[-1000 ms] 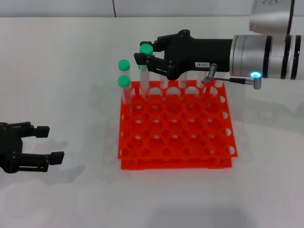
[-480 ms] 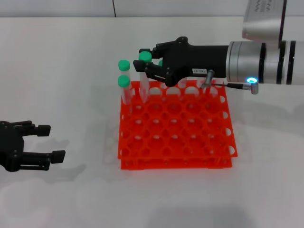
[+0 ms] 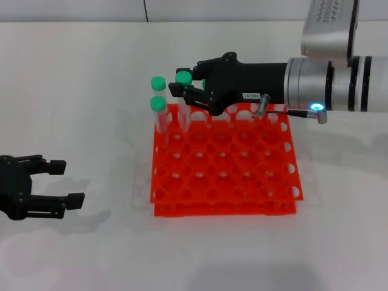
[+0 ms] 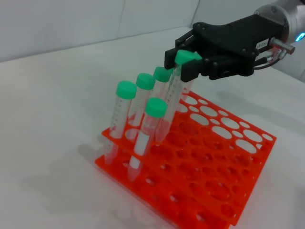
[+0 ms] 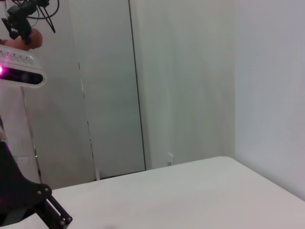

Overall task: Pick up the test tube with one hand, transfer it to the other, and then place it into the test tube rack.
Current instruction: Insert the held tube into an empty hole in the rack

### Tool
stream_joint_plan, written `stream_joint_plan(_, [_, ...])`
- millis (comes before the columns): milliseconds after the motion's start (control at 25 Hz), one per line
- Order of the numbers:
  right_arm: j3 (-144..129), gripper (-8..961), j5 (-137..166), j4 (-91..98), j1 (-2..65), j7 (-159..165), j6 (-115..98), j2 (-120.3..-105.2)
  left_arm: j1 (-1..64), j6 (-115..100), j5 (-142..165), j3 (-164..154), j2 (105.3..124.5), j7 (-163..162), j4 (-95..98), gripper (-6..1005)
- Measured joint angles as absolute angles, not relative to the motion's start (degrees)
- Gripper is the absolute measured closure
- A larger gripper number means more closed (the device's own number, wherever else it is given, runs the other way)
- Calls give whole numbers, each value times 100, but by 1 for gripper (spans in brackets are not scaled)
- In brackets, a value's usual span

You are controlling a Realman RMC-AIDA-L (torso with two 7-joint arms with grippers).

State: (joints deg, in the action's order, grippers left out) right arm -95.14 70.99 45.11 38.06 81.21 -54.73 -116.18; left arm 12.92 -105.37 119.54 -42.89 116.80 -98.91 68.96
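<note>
My right gripper (image 3: 180,82), black with a white label, reaches in from the right over the far left corner of the test tube rack (image 3: 225,209). It is shut on the green-capped test tube (image 3: 183,103), just under the cap. In the left wrist view the test tube (image 4: 169,102) leans, its lower end down in a hole of the orange rack (image 4: 217,193), still gripped by the right gripper (image 4: 183,63). My left gripper (image 3: 65,182) rests open and empty near the table's left edge, far from the rack.
Several other green-capped tubes (image 4: 126,90) stand in holes at the rack's far left corner; two of them (image 3: 157,104) show in the head view. The rack sits on a white table (image 3: 91,91). The right wrist view shows a wall, a door and part of the table.
The right gripper has come down and slightly left with the test tube, lowering it into the rack. The left gripper has not moved.
</note>
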Motion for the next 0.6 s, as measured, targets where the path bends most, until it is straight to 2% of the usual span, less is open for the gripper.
stream_joint_plan(600, [-9754,688,7099,4507,3849,8160,-5232,-11619,1301,-10530,11953,-4289,11708,-9836,6870,114])
